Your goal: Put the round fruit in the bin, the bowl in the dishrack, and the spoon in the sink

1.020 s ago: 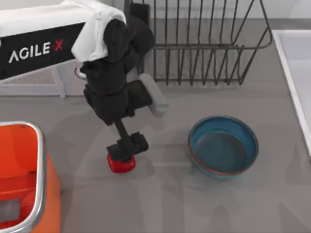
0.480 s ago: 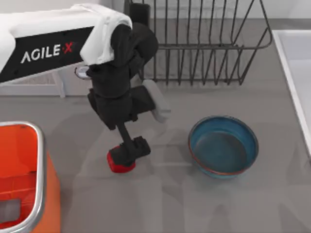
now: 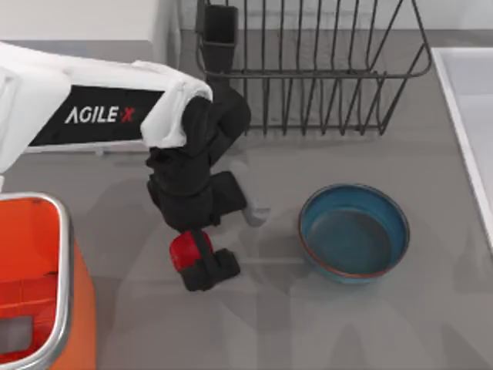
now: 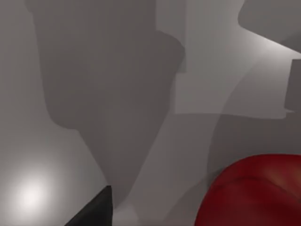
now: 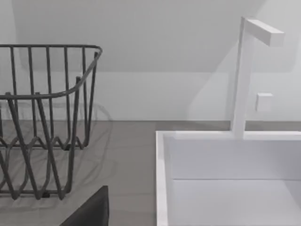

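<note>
The round fruit [image 3: 182, 248] is small, glossy and red, and sits left of the table's middle. My left gripper [image 3: 202, 264] is open at it, fingers pointing down and forward. In the left wrist view the fruit [image 4: 256, 193] looms close beside a dark fingertip [image 4: 96, 209], with the grey table farther off. The blue bowl [image 3: 353, 231] stands upright to the right, apart from the arm. The orange bin [image 3: 55, 208] is at the front left. The dishrack [image 3: 323, 77] is at the back and the white sink [image 3: 462, 100] at the right edge. The spoon is out of view.
A black utensil cup [image 3: 221, 27] stands at the rack's left corner. The right wrist view, from my parked right arm, shows the rack [image 5: 47, 108], the sink's rim [image 5: 161, 179], a white faucet [image 5: 242, 75] and one dark fingertip [image 5: 91, 209]. Bare grey table lies between fruit and bin.
My left arm has swung and turned its wrist. The fruit has stayed in its earlier spot, now showing above the fingers instead of under them.
</note>
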Robot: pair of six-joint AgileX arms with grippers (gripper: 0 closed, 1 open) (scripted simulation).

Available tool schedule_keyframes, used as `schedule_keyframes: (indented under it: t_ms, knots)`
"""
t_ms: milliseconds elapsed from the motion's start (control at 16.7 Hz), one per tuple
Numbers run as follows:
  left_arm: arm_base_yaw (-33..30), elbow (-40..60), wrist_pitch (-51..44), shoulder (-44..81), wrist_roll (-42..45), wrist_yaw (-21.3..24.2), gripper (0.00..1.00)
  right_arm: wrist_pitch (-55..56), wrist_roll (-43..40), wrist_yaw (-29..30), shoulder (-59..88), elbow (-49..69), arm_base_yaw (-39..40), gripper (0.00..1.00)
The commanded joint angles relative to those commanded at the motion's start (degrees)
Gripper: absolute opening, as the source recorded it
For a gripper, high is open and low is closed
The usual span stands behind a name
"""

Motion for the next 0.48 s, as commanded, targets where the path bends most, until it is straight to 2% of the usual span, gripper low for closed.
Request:
schedule_keyframes:
  t_ms: [180, 480]
  knots:
    - [0.00, 0.00, 0.00, 0.00, 0.00, 0.00, 1.00, 0.00, 0.00, 0.00, 0.00, 0.00, 0.00, 1.00]
    - [0.00, 0.00, 0.00, 0.00, 0.00, 0.00, 0.62, 0.00, 0.00, 0.00, 0.00, 0.00, 0.00, 1.00]
